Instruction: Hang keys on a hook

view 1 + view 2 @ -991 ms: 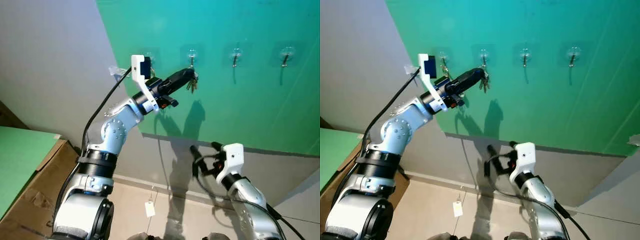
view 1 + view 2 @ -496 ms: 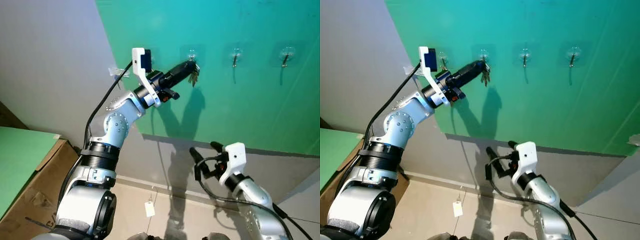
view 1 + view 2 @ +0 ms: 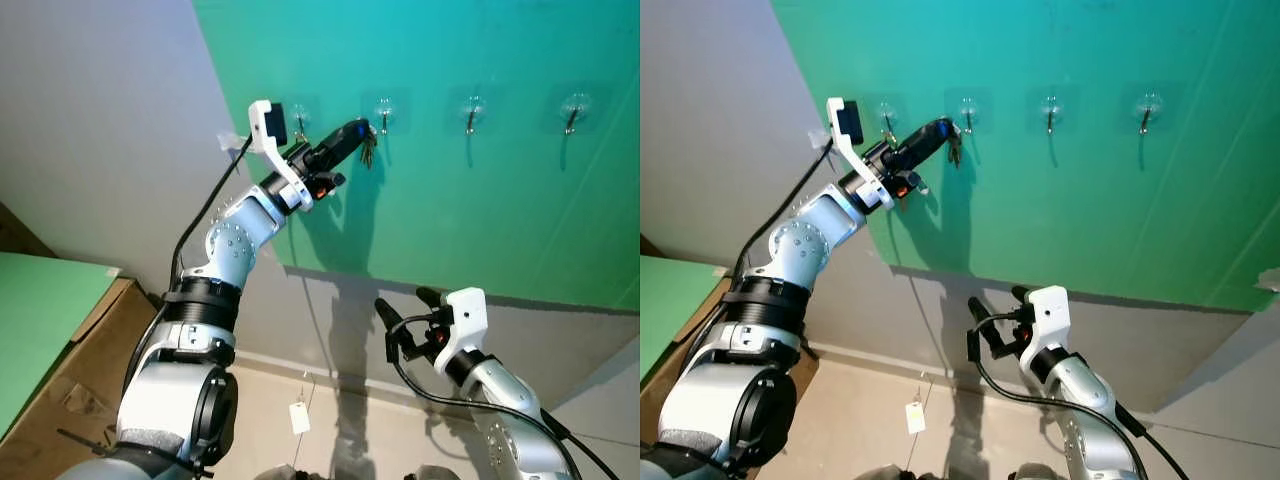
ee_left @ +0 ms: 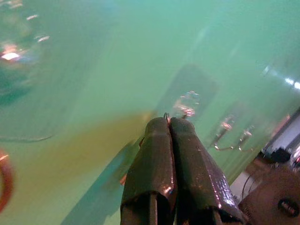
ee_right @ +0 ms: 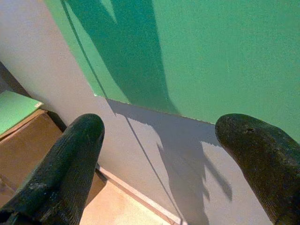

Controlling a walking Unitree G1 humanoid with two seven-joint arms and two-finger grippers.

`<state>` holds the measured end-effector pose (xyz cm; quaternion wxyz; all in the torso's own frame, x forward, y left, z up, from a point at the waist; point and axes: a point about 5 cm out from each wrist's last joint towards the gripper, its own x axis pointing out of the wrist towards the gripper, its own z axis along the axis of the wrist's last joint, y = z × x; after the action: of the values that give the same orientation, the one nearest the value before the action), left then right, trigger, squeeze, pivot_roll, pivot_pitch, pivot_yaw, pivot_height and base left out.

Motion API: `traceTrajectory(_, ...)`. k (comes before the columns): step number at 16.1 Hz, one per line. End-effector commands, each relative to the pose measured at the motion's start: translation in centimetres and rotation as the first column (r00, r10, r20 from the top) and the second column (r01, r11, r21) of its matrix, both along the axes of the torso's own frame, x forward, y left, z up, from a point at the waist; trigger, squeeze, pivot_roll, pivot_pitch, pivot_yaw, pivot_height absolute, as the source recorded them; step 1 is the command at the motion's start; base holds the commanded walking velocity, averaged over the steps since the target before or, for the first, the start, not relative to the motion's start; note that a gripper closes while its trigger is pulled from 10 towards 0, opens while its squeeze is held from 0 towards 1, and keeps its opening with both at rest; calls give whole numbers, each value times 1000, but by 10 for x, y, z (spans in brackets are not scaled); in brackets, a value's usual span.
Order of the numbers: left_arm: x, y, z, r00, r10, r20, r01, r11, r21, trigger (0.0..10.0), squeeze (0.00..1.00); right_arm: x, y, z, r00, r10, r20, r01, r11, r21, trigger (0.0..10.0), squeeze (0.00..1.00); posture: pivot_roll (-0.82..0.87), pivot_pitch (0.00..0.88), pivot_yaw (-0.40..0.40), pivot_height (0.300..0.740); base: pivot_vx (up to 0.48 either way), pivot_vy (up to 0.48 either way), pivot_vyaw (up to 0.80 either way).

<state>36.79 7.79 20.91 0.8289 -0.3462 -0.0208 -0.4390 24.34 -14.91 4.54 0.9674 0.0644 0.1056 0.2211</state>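
Several clear stick-on hooks sit in a row on the green wall panel [image 3: 480, 210]. My left gripper [image 3: 358, 128] is raised to that row and is shut on a small bunch of keys [image 3: 368, 152], which dangles under its tip. The tip sits just left of the second hook [image 3: 384, 112] and right of the first hook [image 3: 299, 122]. In the left wrist view the fingers [image 4: 154, 154] are pressed together, with a bit of key ring [image 4: 166, 115] at their tip and a blurred hook [image 4: 187, 104] just beyond. My right gripper [image 3: 402, 300] hangs low, open and holding nothing.
Two more hooks [image 3: 470, 114] [image 3: 572, 112] lie further right on the panel. A cardboard box [image 3: 70, 370] and a green board [image 3: 40, 300] stand at lower left. A white tag [image 3: 300, 417] hangs near the floor. Grey wall runs left of and below the panel.
My left gripper has swung to the left along the wall with the keys, from below the second hook to just left of it. My right gripper shifted slightly left.
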Motion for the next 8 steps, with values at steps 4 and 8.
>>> traceTrajectory(4, 7, 4, 5, 999, 21, -36, -23, 999, -45, 0, 0, -1, 8, 0, 999, 37, -8, -37, 999, 17, 10000, 0, -289, 0, 171, 717, 0, 0, 0)
traceTrajectory(8, 0, -7, 1, 1000, -8, 24, 7, 999, 34, 0, 0, -3, 8, -2, 999, 36, -13, -36, 999, 15, 10000, 0, -289, 0, 172, 717, 0, 0, 0)
